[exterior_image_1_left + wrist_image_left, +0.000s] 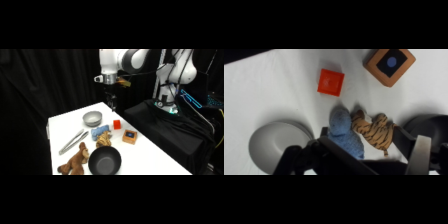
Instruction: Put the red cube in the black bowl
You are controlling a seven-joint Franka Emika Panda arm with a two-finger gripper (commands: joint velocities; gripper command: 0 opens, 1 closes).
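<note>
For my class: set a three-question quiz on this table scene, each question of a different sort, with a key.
1. True or false: the red cube lies inside the black bowl.
2. Multiple choice: what lies nearest the metal tongs? A) the grey metal bowl B) the wooden block with a blue top C) the arm's base
3. Fill in: a striped tiger toy lies beside a ____ soft toy.

Key: 1 false, the cube sits on the white table; 2 A; 3 blue.
</note>
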